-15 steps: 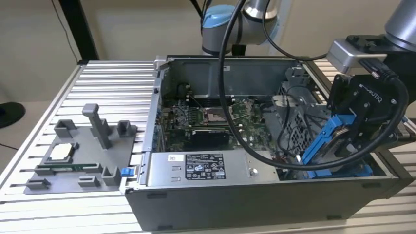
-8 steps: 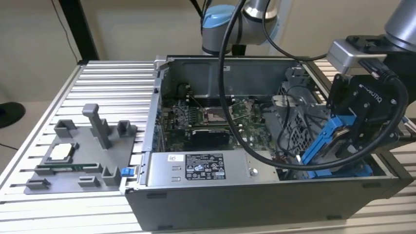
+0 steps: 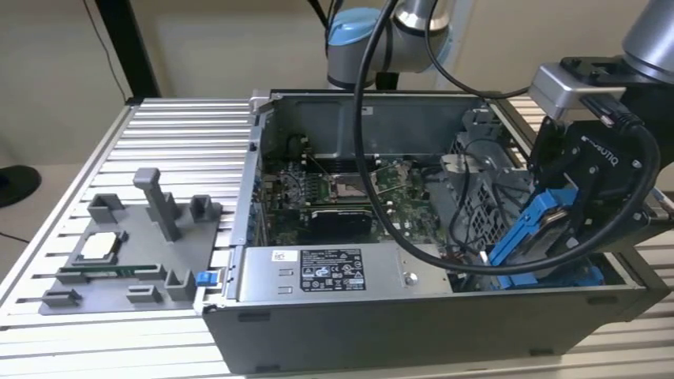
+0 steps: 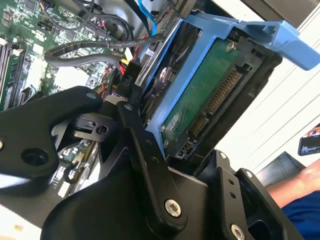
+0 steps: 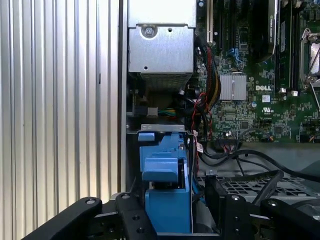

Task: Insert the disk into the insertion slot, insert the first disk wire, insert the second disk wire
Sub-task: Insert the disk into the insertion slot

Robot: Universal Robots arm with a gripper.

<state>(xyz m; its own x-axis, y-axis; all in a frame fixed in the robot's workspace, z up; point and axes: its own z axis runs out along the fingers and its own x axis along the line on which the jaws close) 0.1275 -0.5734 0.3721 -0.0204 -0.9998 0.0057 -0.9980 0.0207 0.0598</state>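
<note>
I hold the flat silver-grey hard drive, clipped in its bright blue plastic carrier frame, clamped in my gripper. It is tilted steeply on edge. Its lower end is at the rectangular grey metal drive bay with blue rails, in the case's corner at the exterior view's right; whether they touch I cannot tell. The second wrist view shows the drive's green circuit-board face.

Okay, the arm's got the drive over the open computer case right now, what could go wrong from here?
The disk, clamped in the pincer, hangs tilted over the insertion slot in the exterior view; it might catch on a blue rail instead of sliding in. The red and black wires lie close beside the bay in the first wrist view and could get pinched.
</note>
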